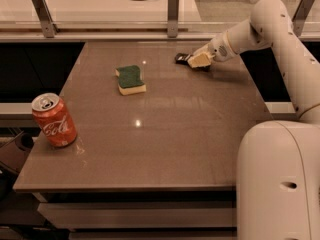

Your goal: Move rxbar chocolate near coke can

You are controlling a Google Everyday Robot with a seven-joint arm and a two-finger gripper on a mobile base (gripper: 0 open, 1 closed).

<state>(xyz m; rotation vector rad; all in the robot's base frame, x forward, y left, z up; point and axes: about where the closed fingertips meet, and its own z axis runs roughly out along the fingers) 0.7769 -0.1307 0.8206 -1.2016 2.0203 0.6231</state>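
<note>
The rxbar chocolate (180, 59) is a small black bar lying at the far right part of the table; only its left end shows, the rest is hidden behind the gripper. My gripper (198, 60) is down at the table surface right at the bar, reaching in from the right. The coke can (54, 120) stands upright near the table's front left corner, far from the bar and the gripper.
A green-and-yellow sponge (131, 79) lies on the brown table (165, 134) between the bar and the can, left of the gripper. A rail with metal posts (173, 6) runs along the far edge. My white base (277, 184) stands at the front right.
</note>
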